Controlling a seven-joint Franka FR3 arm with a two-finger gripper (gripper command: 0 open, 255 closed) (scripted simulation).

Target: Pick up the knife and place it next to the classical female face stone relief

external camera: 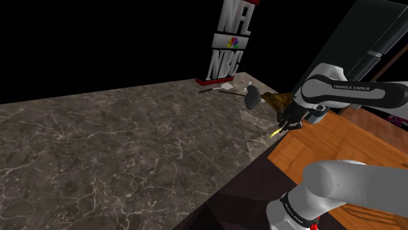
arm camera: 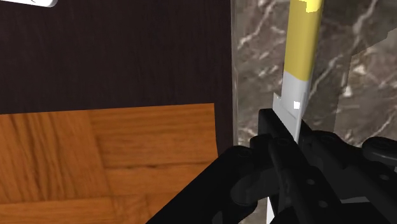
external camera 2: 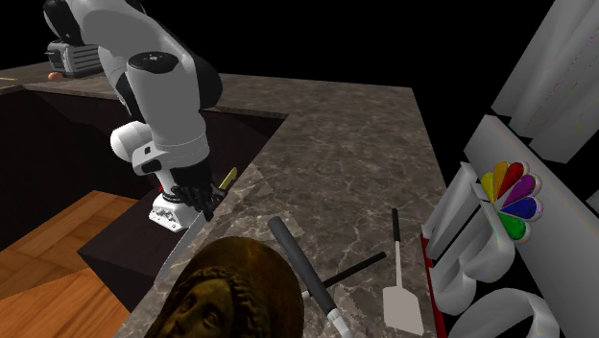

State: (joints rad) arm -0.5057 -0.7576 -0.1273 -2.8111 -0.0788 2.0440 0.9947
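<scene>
Over veined stone (external camera: 131, 144), yellow-handled knife (arm camera: 299, 57)

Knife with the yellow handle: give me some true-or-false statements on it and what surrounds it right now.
1. The black two-finger tool is shut on the grey-bladed, yellow-handled knife. True.
2. The tool grips the knife by its handle. False: it clasps the blade, and the yellow handle sticks out beyond it.
3. The bronze-coloured female face relief rests on the dark marbled counter. True.
4. The white flat spatula lies on the wooden floor. False: the spatula lies on the counter, beside the NBC peacock sign.
</scene>
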